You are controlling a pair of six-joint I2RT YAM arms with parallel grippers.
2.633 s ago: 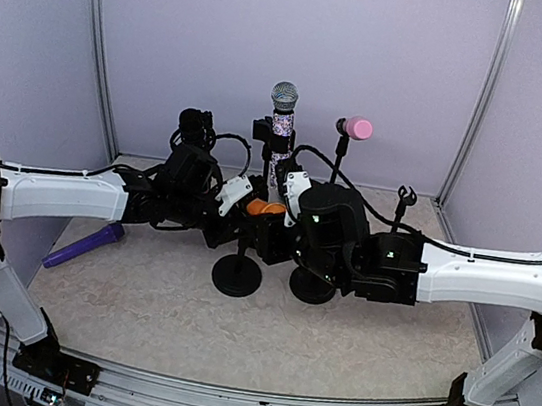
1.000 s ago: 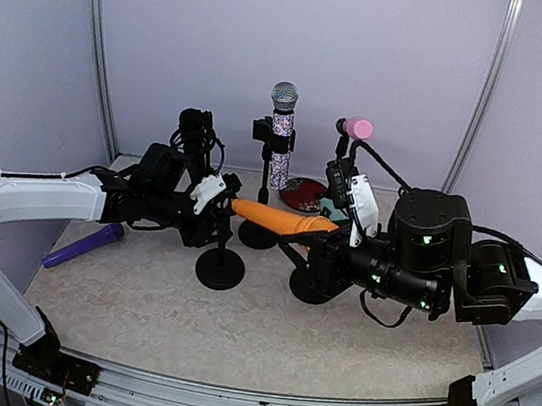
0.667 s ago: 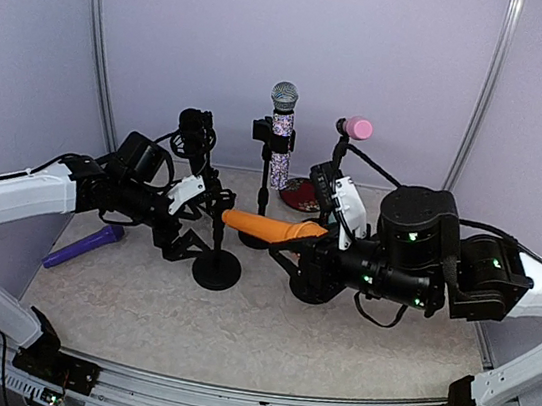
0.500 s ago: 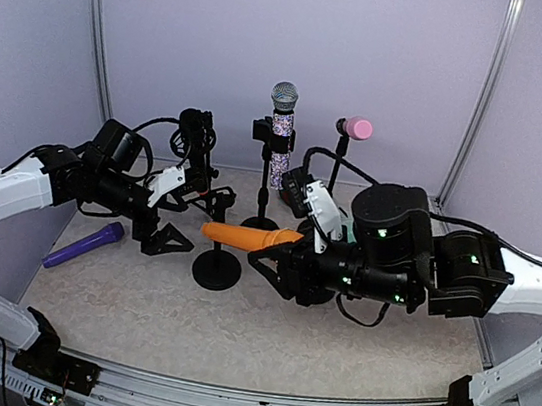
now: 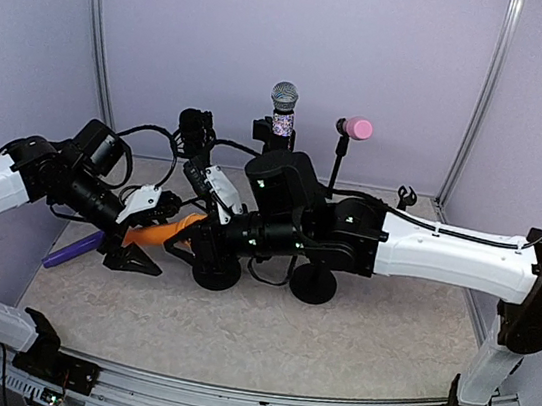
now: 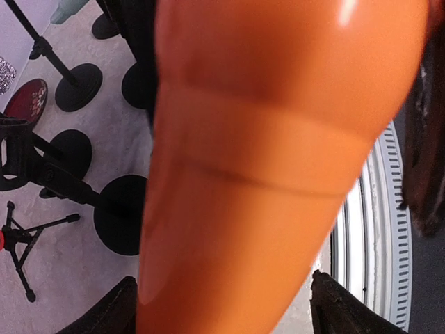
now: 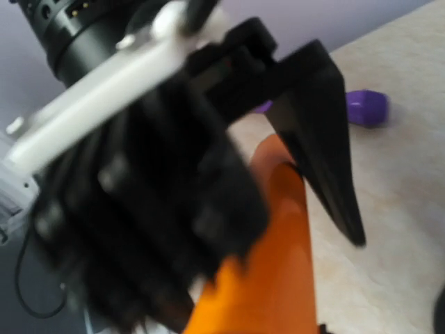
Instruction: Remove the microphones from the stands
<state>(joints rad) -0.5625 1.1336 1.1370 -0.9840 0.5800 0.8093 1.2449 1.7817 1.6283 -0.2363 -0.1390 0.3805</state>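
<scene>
The orange microphone (image 5: 161, 231) hangs level above the table, clear of its stand (image 5: 216, 273), whose round black base sits just to the right. My right gripper (image 5: 201, 238) reaches across from the right and is shut on the microphone's right part. My left gripper (image 5: 141, 235) is open, one finger above the microphone's left end and one below. In the left wrist view the microphone (image 6: 264, 153) fills the frame, with both black fingertips (image 6: 115, 309) beside it. The blurred right wrist view shows the microphone (image 7: 268, 271) running toward the left gripper's finger (image 7: 323, 153).
A purple microphone (image 5: 72, 251) lies on the table at the left. Behind stand a silver-headed microphone (image 5: 284, 95), a pink one (image 5: 358, 127) and a black one (image 5: 196, 122) on their stands. A second round base (image 5: 312, 285) sits to the right, and a small tripod (image 5: 405, 196) at the back left.
The right arm swung left across the table, carrying the orange microphone. The left gripper let go of the stand, drew back left and up, and opened; its jaws now bracket the microphone's end.
</scene>
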